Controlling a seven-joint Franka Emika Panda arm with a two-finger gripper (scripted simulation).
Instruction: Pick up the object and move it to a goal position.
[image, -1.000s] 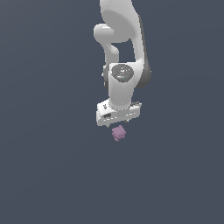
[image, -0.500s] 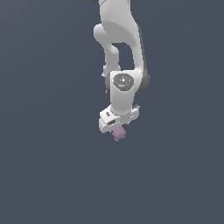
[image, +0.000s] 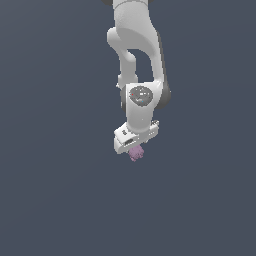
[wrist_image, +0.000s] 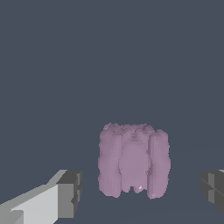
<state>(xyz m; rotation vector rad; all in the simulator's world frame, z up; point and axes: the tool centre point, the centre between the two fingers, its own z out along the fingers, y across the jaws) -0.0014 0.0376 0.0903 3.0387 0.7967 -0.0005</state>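
The object (wrist_image: 133, 164) is a lumpy pinkish-purple blob resting on the dark grey floor. In the wrist view it sits between my two fingers, with a gap on each side. One grey fingertip (wrist_image: 70, 192) and the other (wrist_image: 213, 187) stand apart from it. My gripper (wrist_image: 142, 190) is open around the object and does not touch it. In the exterior view the object (image: 136, 153) peeks out just below the white hand (image: 134, 137), which hides the fingers.
The white arm (image: 135, 45) comes down from above in the exterior view. A plain dark grey surface (image: 50, 200) lies all around.
The hand has come down toward the object and turned a little. The object has stayed in place and now sits partly under the hand.
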